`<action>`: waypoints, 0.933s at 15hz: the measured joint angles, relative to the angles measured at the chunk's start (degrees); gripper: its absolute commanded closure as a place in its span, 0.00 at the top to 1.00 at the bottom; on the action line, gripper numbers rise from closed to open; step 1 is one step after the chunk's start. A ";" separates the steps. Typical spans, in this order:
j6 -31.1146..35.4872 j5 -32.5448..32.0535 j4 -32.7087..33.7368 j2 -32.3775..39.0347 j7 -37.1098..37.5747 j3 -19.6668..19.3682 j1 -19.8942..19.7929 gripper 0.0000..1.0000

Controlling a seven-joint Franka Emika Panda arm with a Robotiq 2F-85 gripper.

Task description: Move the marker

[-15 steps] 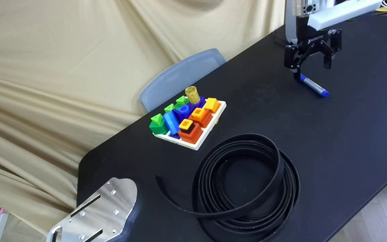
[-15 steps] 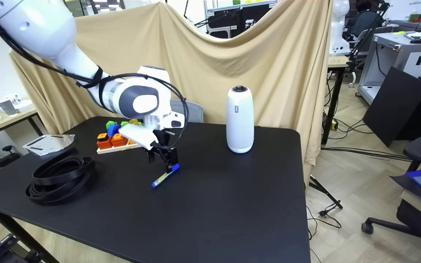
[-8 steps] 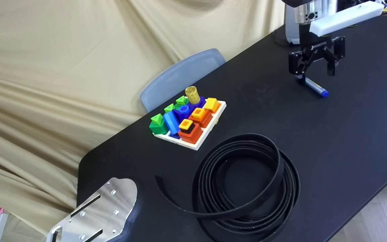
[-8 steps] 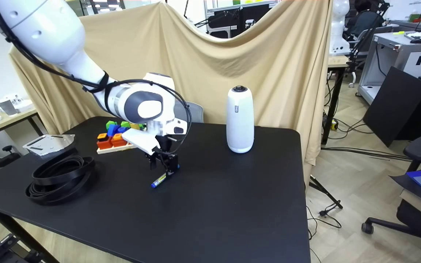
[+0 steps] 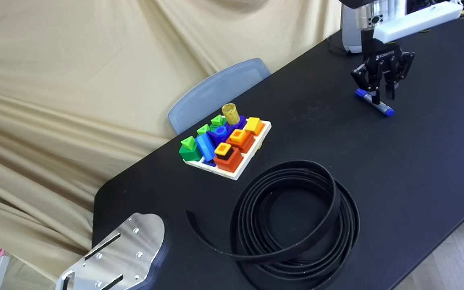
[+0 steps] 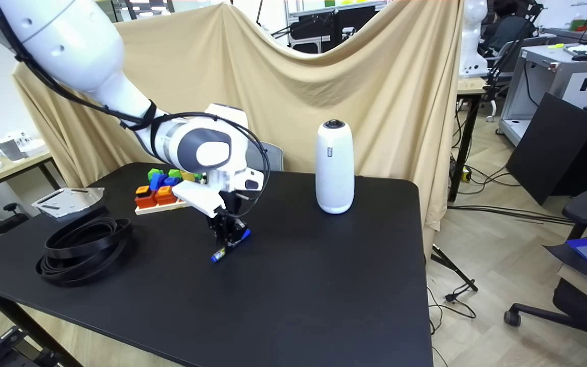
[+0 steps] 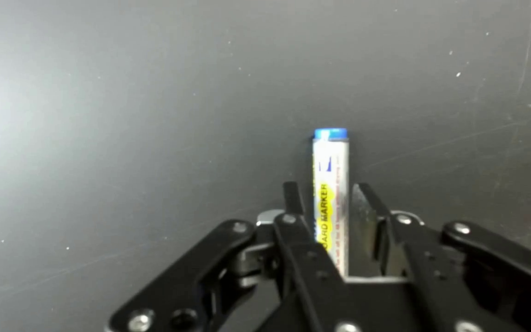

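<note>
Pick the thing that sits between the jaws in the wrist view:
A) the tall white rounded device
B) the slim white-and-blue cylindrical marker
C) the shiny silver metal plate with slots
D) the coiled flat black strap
B: in the wrist view, the slim white-and-blue cylindrical marker lies on the flat black tabletop with one of the jaws on either side of it.

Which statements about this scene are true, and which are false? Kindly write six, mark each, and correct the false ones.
1. In the wrist view, the marker shows between the fingers of the end effector. True.
2. The marker stands upright. False: it lies on its side.
3. A black strap lies coiled on the table. True.
4. The black strap touches the marker. False: they are apart.
5. A tall white device stands upright. True.
6. Both ends of the marker are red. False: they are blue.
</note>
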 measured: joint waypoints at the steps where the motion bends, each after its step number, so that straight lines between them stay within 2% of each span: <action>1: -0.35 0.00 0.01 0.05 0.00 -0.01 -0.11 0.01; 7: -2.21 0.04 0.73 0.21 0.03 -0.09 -0.87 0.00; 8: -2.44 0.04 0.78 0.23 0.03 -0.10 -0.95 0.26; 10: -2.71 0.06 0.80 0.24 0.03 -0.10 -1.03 0.33; 14: -2.85 0.07 0.81 0.24 0.02 -0.09 -1.04 0.62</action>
